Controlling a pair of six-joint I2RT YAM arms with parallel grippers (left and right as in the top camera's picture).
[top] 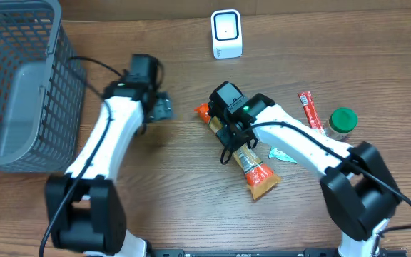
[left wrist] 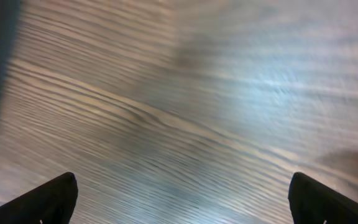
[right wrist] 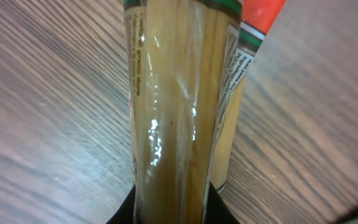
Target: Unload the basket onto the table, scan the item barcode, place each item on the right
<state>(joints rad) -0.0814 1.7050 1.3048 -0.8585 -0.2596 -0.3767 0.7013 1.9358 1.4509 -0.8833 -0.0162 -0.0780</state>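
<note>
The item is a long clear packet of brown sticks with orange ends (top: 252,168), lying slantwise on the wooden table in the middle of the overhead view. My right gripper (top: 232,135) is shut on its upper part. In the right wrist view the packet (right wrist: 179,93) fills the middle and runs down between the two black fingers of the right gripper (right wrist: 173,202). A white barcode scanner (top: 226,33) stands at the back of the table. My left gripper (top: 164,107) hovers to the left of the packet, open. In its wrist view the left gripper (left wrist: 182,199) has only blurred wood between its tips.
A grey mesh basket (top: 20,78) fills the left side. To the right of the packet lie a thin red stick packet (top: 310,113), a green-lidded jar (top: 343,121) and a small teal sachet (top: 282,153).
</note>
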